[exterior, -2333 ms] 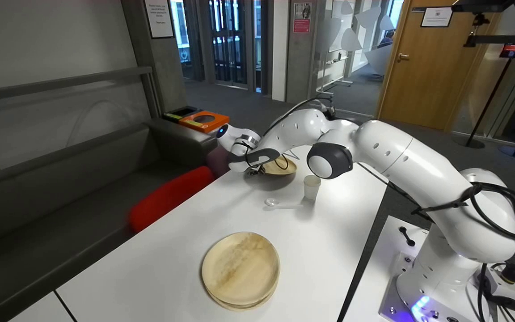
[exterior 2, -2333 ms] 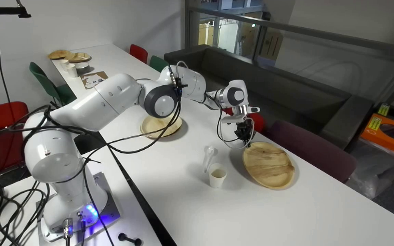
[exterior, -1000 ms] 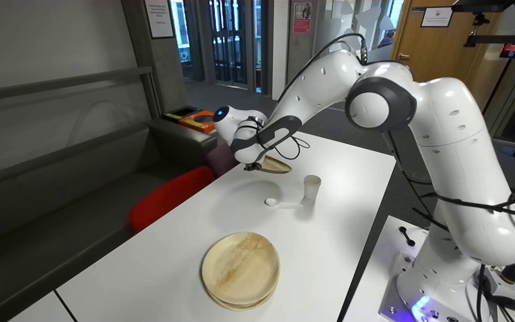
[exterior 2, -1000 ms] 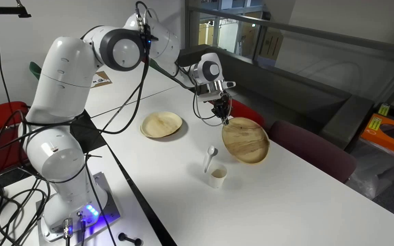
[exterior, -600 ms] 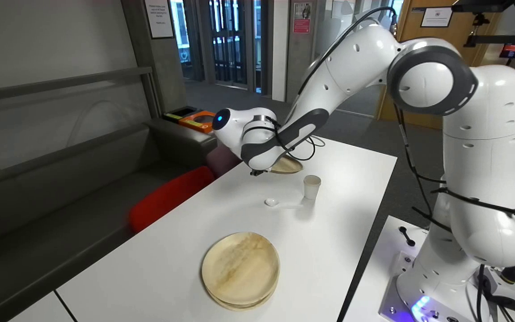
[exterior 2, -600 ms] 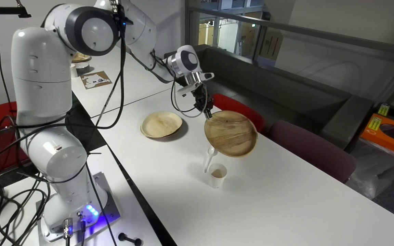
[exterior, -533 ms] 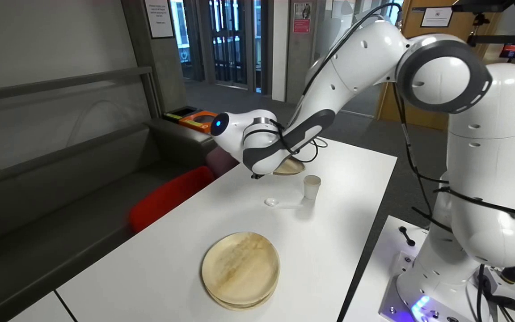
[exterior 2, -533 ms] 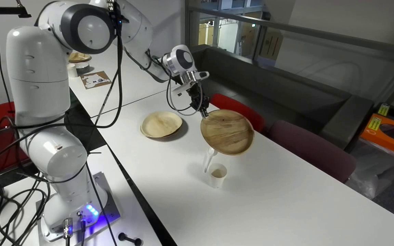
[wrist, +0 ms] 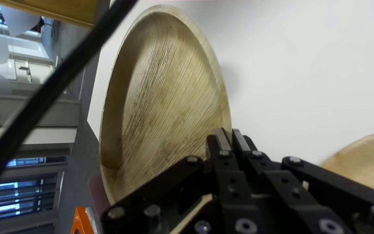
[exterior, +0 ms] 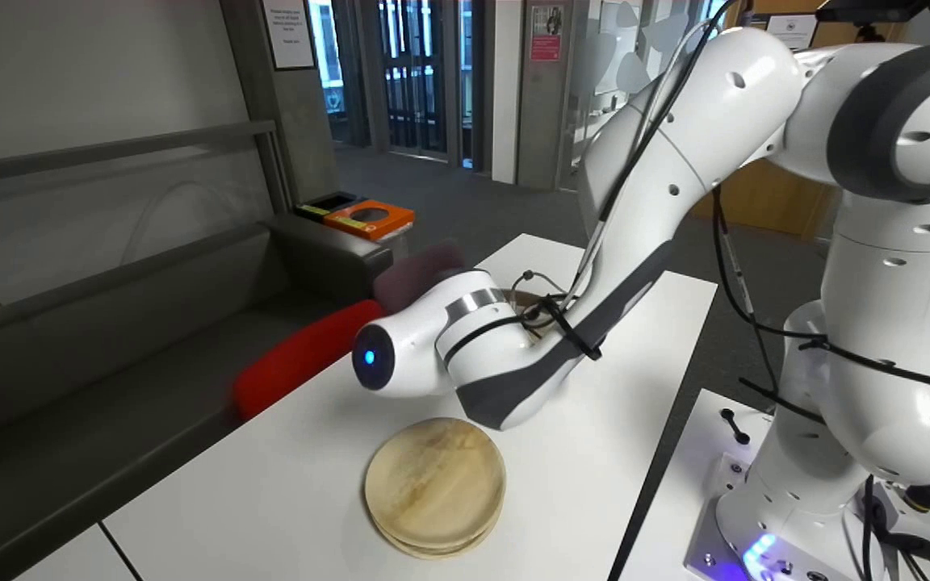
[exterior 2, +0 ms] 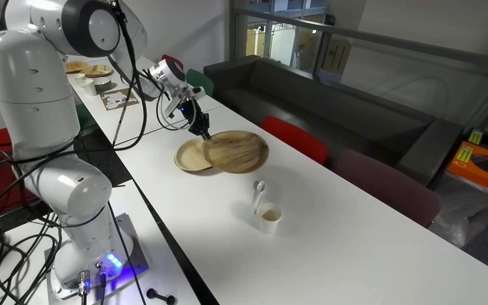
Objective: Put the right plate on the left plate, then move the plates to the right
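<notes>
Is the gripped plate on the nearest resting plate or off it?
Off. In the wrist view, white tabletop shows between the gripped plate and the resting plate.

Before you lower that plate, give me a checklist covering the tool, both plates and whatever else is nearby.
1. Grip: ok. The tool is shut on the rim of the held plate.
2. Lift: ok. The held plate is raised off the table.
3. Level: not ok. The wrist view shows the held plate tilted.
4. Alignment: not ok. In the wrist view, the resting plate lies off to the opposite side of the tool from the held plate.
5. Obstacles: ok. The cup and spoon are apart from the resting plate.
6. Exact height left between the plates: cannot tell.
</notes>
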Available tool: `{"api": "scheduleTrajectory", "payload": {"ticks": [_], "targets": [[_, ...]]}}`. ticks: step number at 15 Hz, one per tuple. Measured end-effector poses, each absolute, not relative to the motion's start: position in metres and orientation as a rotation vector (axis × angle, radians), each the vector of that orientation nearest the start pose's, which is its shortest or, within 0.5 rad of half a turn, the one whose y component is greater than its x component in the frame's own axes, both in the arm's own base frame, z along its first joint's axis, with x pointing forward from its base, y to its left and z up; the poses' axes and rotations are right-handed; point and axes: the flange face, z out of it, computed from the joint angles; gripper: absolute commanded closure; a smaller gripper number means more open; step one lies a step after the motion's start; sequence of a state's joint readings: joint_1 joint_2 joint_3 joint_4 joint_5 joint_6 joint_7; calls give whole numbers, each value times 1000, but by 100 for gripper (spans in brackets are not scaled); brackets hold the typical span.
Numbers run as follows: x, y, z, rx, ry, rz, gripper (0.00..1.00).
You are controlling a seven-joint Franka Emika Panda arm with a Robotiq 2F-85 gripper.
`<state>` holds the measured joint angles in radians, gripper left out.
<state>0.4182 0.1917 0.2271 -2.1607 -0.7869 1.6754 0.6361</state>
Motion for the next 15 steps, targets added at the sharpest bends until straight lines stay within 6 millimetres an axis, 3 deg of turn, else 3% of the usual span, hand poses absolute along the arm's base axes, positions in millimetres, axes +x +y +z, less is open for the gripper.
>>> {"api": "scheduleTrajectory", "payload": {"ticks": [2, 5, 10, 15], "targets": [[413, 264, 294, 2132, 479, -118, 98], [397, 283, 290, 2107, 546, -105, 98], [394, 287, 287, 2080, 686, -140, 98], [400, 291, 269, 2020, 968, -75, 98]]}}
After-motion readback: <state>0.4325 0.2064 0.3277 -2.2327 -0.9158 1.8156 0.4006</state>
